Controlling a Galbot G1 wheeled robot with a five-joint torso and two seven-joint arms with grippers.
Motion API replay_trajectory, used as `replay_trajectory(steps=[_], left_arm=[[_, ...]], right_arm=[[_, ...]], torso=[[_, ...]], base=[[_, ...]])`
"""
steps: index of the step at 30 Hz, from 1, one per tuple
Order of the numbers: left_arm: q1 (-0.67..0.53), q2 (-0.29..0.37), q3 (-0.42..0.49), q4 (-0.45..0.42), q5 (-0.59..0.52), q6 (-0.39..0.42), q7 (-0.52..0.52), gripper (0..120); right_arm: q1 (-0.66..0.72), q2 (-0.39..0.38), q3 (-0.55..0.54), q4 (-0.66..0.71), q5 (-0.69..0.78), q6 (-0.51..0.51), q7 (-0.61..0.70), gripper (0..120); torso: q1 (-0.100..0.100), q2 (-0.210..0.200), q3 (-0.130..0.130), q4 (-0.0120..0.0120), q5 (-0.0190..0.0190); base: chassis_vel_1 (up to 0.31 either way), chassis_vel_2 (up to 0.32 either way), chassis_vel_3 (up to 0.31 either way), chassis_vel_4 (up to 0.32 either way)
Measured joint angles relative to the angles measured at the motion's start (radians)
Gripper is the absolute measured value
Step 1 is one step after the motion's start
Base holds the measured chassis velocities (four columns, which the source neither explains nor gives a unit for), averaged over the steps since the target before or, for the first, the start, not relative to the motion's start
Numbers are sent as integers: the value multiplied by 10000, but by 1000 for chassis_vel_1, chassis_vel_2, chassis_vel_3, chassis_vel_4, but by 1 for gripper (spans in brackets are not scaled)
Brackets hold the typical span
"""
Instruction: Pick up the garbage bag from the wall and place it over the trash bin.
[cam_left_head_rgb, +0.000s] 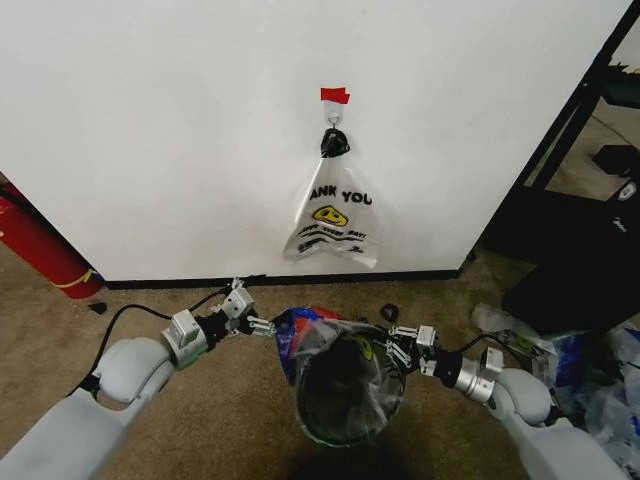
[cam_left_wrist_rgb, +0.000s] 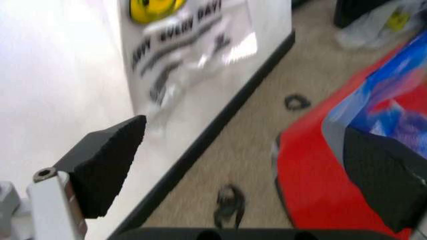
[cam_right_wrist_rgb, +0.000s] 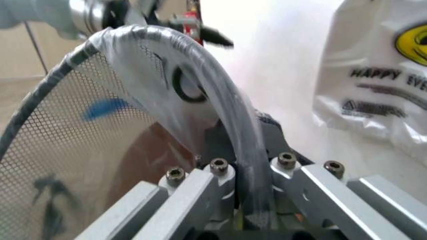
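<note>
Right claw (cam_left_head_rgb: 397, 343) clamped on the thin see-through blue-patched garbage bag (cam_left_head_rgb: 335, 340) at the black mesh trash bin's (cam_right_wrist_rgb: 60, 130) rim, left claw (cam_left_head_rgb: 262, 326) open beside it: pulling could tear the film or tip the bin.

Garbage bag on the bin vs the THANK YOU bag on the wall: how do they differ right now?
The garbage bag is see-through with blue patches; the THANK YOU bag is see-through too, with a yellow smiley and black print.
The garbage bag is spread open over the trash bin rim; the THANK YOU bag hangs flat from a hook on the wall.
The right gripper clamps the garbage bag at the rim; nothing touches the THANK YOU bag.
Both are thin plastic.
</note>
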Motion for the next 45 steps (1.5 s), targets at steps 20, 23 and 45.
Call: replay_trajectory(steps=[20, 23, 45], left_arm=[[39, -510, -264, 869, -1798, -2243, 1442, 100], [173, -659, -484, 975, -1736, -2281, 1382, 100], [2446, -2579, -312, -970, 2068, -897, -4992, 100]], right_arm=[[-42, 373, -903, -338, 1842, -305, 2480, 0], [-138, 490, -1079, -347, 2758, -864, 3666, 0], [112, 1505, -1508, 1915, 5882, -4400, 13558, 0]], torso=[[0, 0, 0, 0, -1], [0, 0, 0, 0, -1], [-1, 0, -1, 1, 0]], base=[[0, 0, 0, 0], [0, 0, 0, 0], [0, 0, 0, 0]])
